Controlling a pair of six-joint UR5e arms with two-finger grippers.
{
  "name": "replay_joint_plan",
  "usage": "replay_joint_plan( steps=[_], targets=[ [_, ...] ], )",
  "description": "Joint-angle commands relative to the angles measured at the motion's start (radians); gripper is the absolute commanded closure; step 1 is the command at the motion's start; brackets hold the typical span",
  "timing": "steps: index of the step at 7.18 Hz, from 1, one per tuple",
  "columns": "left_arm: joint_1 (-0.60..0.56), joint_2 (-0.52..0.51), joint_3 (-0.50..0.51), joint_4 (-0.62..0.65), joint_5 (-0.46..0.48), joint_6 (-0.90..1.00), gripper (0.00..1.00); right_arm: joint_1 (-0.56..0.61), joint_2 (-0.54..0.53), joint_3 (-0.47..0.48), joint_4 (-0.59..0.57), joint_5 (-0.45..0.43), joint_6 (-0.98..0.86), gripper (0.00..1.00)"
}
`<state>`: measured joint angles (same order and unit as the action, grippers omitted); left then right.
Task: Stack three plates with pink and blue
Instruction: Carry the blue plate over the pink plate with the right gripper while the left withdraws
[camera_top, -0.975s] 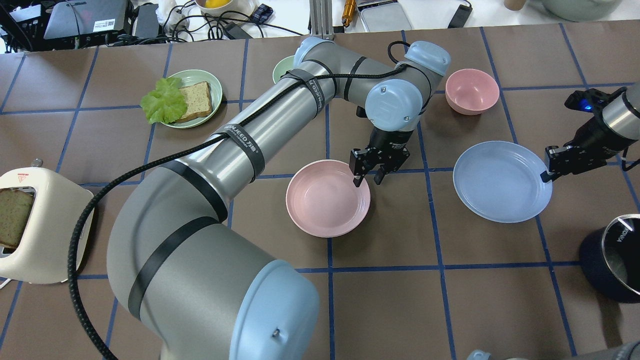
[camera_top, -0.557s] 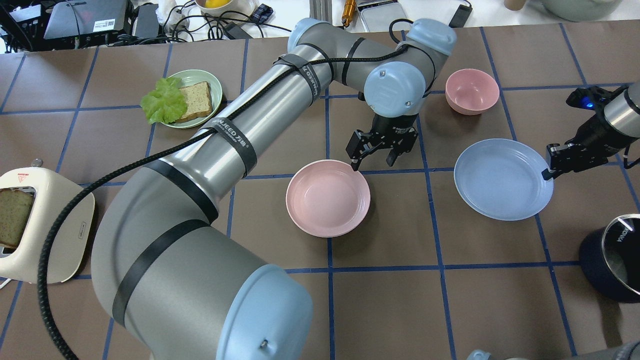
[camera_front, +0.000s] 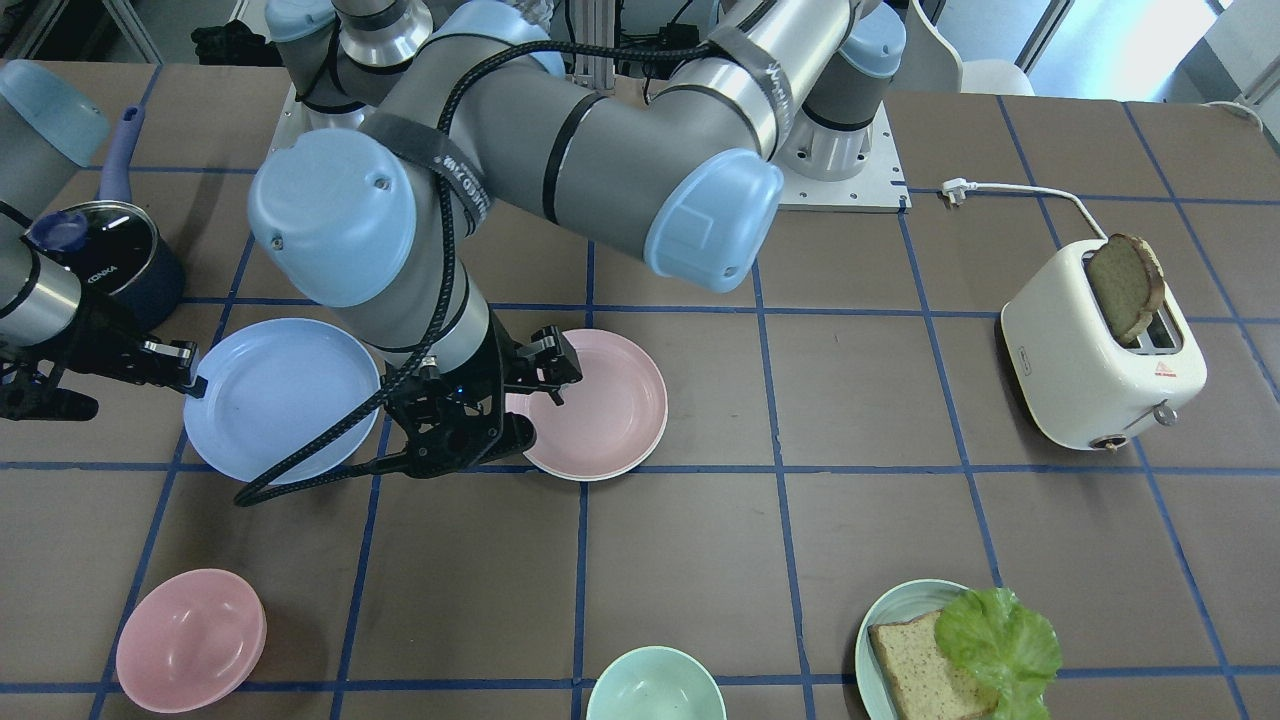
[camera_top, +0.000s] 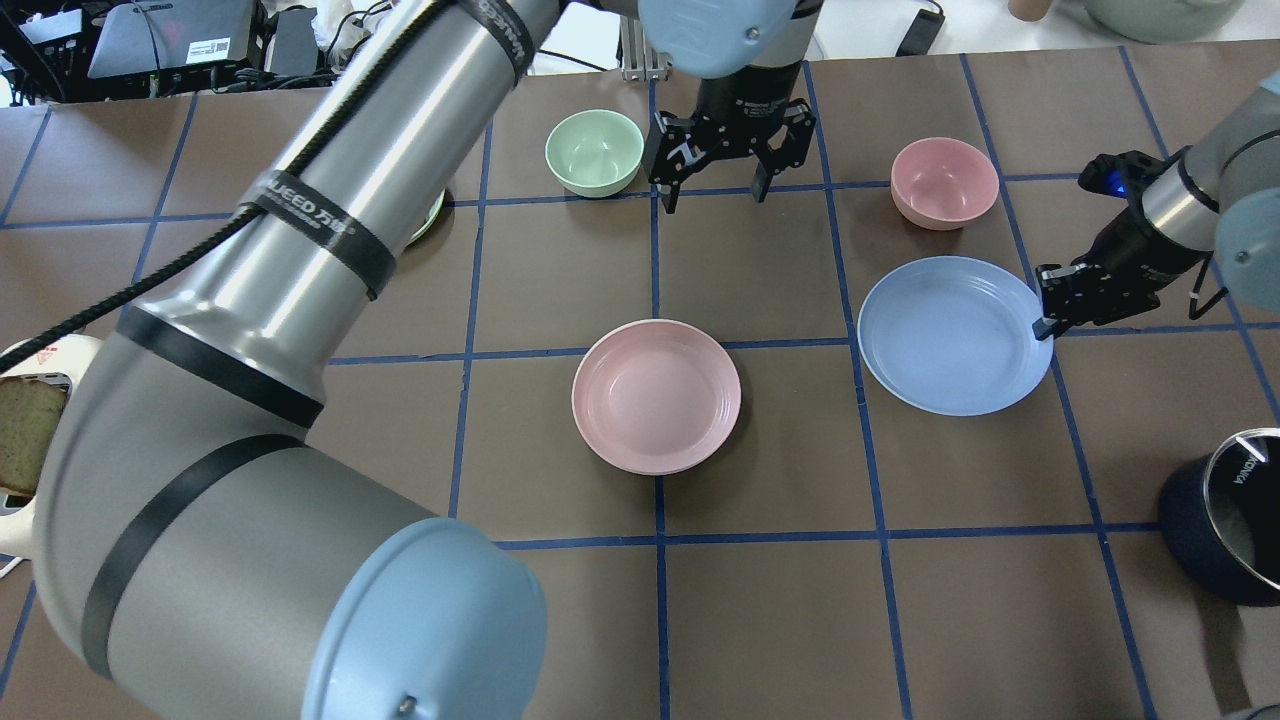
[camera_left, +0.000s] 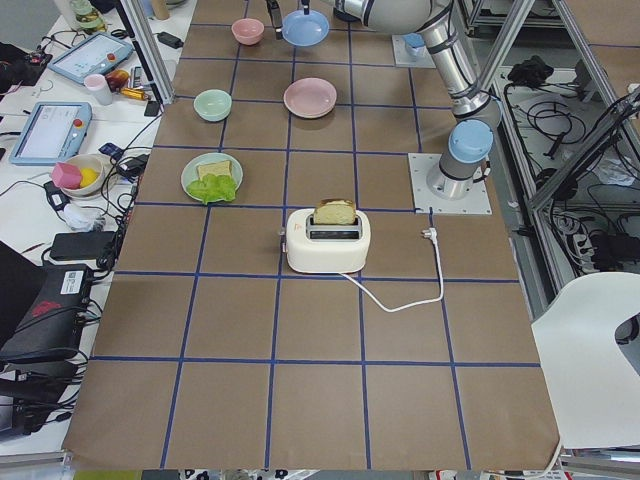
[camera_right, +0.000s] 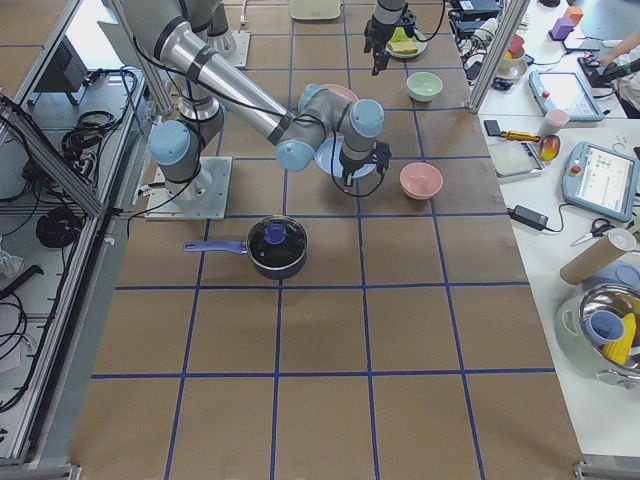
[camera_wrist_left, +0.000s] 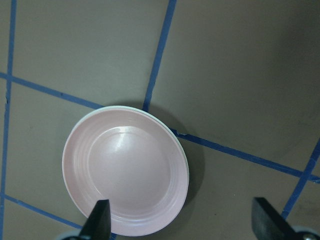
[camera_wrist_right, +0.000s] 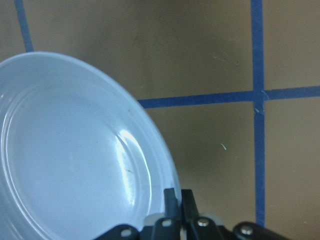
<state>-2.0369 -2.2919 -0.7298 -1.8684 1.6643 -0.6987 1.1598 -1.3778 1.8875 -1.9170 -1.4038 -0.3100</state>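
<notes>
The pink plate (camera_top: 656, 396) lies flat on the table's middle; it also shows in the front view (camera_front: 610, 400). In the left wrist view (camera_wrist_left: 125, 170) a thin pale edge runs around its rim, and I cannot tell whether the cream plate lies under it. No separate cream plate is in view. My left gripper (camera_top: 714, 195) is open and empty, high above the table near the far side, its fingertips (camera_wrist_left: 100, 220) spread wide. My right gripper (camera_top: 1043, 322) is shut on the right rim of the blue plate (camera_top: 950, 335), seen close in the right wrist view (camera_wrist_right: 75, 150).
A mint bowl (camera_top: 594, 150) and a pink bowl (camera_top: 944, 182) stand at the far side. A dark pot (camera_top: 1235, 515) is at the near right. A toaster with bread (camera_front: 1100, 350) and a teal plate with bread and lettuce (camera_front: 960, 655) are on my left side.
My left gripper let go of the pink plate's rim, opened wide, and rose toward the far side. My right gripper moved the blue plate leftward, toward the pink plate.
</notes>
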Motion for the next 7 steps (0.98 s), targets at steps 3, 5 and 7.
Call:
replay_joint_plan(
  steps=[3,5,7],
  targets=[
    [0.162,0.107,-0.002,-0.147,0.005,0.294,0.02,0.219,-0.049,0.008,-0.014,0.036,0.349,1.0],
    [0.191,0.13,-0.019,-0.202,0.104,0.356,0.06,0.361,-0.052,0.007,-0.057,0.031,0.565,1.0],
    [0.242,0.15,-0.02,-0.201,0.095,0.434,0.05,0.49,-0.044,0.008,-0.111,0.031,0.749,1.0]
  ],
)
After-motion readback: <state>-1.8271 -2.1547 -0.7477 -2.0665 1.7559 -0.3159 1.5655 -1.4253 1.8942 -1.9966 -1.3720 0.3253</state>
